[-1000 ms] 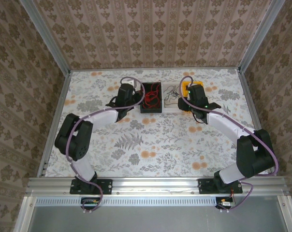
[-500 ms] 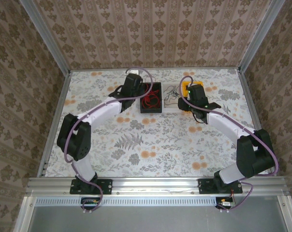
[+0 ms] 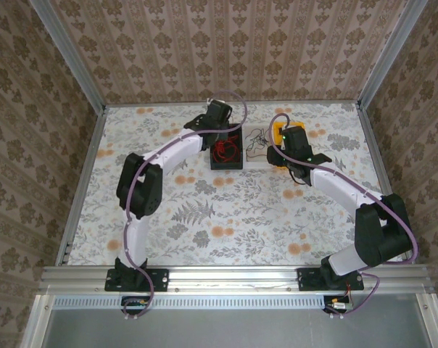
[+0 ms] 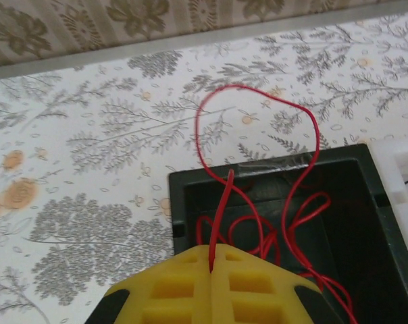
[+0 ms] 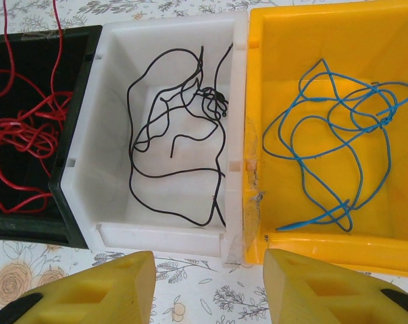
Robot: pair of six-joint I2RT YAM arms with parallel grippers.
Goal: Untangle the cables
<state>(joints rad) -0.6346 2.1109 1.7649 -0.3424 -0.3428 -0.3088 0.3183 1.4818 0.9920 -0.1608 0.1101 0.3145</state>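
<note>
My left gripper [image 4: 212, 270] pinches one red wire [image 4: 258, 101], limp and light I reckon, looping toward twelve o'clock; right gripper [image 5: 207, 277] parted, empty.

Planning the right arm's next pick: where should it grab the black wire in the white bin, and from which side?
Probably take the black wire by its hooked loose end, from straight above: that end lies alone on the white bin floor, clear of the knot and walls.
</note>
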